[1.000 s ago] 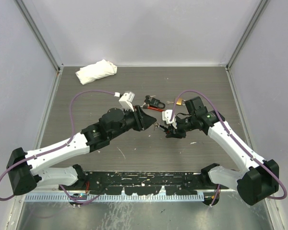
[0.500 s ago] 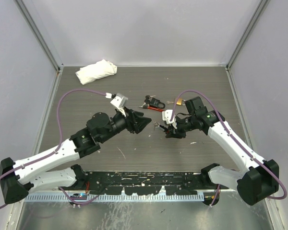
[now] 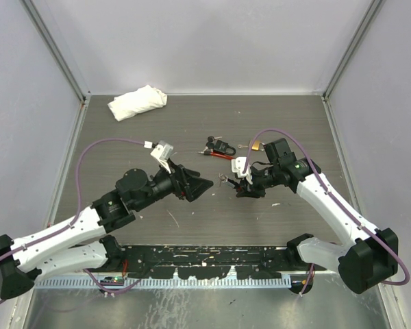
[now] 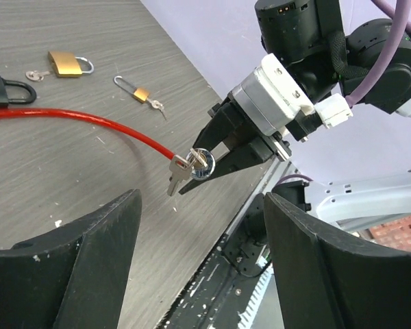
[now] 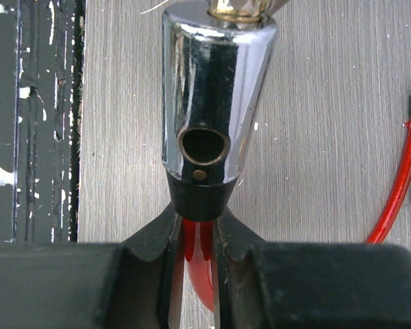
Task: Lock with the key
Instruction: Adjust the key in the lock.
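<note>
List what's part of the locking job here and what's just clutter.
Job:
- red cable lock, held in the right tool
- keys hanging at its chrome end
- left tool, open and empty

Clutter:
- brass padlock
- small long-shackle padlock
- white cloth

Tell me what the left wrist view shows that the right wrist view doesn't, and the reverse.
Only left wrist: silver keys hanging by the chrome cylindrical lock head, a brass padlock, a smaller long-shackled padlock, and the open left gripper. Only right wrist: the round socket hole in the lock head's side, and the scuffed black rail beside the grey wood-grain table. Both: the right gripper shut on the red cable at the lock head, the cable trailing away.
</note>
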Controlling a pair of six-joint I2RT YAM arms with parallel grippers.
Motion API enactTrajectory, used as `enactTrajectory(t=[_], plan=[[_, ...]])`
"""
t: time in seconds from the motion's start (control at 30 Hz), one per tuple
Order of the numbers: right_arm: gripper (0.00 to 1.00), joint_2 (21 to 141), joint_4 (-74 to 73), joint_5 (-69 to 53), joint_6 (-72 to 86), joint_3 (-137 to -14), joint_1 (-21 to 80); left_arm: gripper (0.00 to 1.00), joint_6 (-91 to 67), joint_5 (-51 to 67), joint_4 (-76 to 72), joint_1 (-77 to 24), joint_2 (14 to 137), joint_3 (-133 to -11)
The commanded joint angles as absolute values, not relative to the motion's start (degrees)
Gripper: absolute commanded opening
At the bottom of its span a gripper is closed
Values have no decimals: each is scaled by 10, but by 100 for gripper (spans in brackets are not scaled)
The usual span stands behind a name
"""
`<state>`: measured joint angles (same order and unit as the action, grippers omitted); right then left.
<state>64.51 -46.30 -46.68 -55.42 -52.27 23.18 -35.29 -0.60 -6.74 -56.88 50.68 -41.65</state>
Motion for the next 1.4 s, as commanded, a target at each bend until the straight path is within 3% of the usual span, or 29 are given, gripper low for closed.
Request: enactTrajectory(t=[0.0, 0.2, 0.6, 1.1, 1.37], plan=[[1, 637, -439, -484, -562, -531, 232, 73, -398, 5, -120, -565, 489, -398], [1, 638, -439, -484, -562, -530, 232, 72, -431, 2, -131, -565, 492, -394], [1, 642, -438, -484, -564, -529, 232, 58, -450, -17, -29, -565, 555, -471], [1, 642, -437, -484, -564, -528, 232, 47, -440, 7, -44, -566, 631, -529], [1, 642, -438, -483, -563, -529, 232, 28, -422, 23, -38, -565, 650, -545]])
